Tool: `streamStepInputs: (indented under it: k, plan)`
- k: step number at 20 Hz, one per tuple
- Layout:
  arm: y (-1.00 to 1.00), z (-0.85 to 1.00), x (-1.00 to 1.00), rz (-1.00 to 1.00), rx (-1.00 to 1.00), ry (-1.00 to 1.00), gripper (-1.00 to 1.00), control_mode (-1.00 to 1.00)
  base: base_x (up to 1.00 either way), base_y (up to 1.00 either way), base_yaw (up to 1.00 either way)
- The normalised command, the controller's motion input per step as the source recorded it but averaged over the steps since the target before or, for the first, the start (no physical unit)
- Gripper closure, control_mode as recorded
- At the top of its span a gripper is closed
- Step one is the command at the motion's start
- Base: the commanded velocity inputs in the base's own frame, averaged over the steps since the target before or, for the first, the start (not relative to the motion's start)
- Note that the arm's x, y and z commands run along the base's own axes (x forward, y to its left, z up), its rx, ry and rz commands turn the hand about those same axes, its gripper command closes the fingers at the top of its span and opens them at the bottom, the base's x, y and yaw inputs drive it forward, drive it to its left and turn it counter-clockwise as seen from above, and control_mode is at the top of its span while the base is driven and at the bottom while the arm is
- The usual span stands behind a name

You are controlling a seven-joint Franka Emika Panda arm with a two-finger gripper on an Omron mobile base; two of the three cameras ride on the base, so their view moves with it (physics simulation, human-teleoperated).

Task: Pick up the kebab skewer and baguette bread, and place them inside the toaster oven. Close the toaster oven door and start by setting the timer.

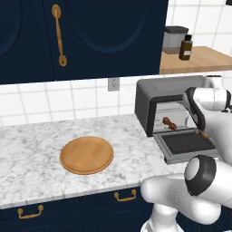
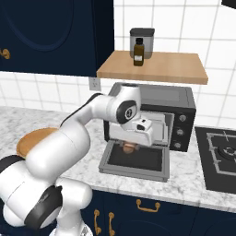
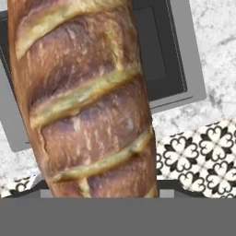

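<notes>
You have the baguette bread (image 3: 87, 101) pinched in the gripper (image 2: 130, 148), with the jaws spread wide around the loaf. In the hand view its long axis runs up the picture, over the toaster oven door (image 3: 182, 69). That door lies dropped flat, and the bread hangs just above it, in front of the toaster oven (image 2: 179, 99) mouth.

The move ahead, as I judge it, turns on this: the cavity lies straight beyond the bread, past the door's hinge edge. You need to carry the loaf inward and lower it there.

Mind the kebab skewer (image 1: 170, 121), which already sits inside the oven, toward the left of the cavity as the left base view shows it. There looks to be open room beside it.

Farther from the oven, on the counter to its left, a round wooden board (image 1: 86, 154) lies well apart and out of your way.
</notes>
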Motion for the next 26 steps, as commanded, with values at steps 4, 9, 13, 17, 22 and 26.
streamStepInputs:
  k: [4,9,13,17,22,26]
  plan:
    - [0.00,-0.01,0.45,0.00,0.00,-0.06,1.00,-1.00,0.00,0.00,0.00]
    - [0.00,-0.09,0.35,0.00,0.00,-0.03,1.00,-1.00,0.00,0.00,0.00]
    - [0.00,-0.11,0.32,0.00,0.00,-0.04,1.00,-1.00,0.00,0.00,0.00]
    - [0.00,-0.17,0.25,0.00,0.00,-0.08,1.00,-1.00,0.00,0.00,0.00]
    - [0.00,-0.02,0.38,0.00,0.00,-0.10,1.00,-1.00,0.00,0.00,0.00]
    - [0.00,0.00,0.30,0.00,0.00,-0.13,1.00,-1.00,0.00,0.00,0.00]
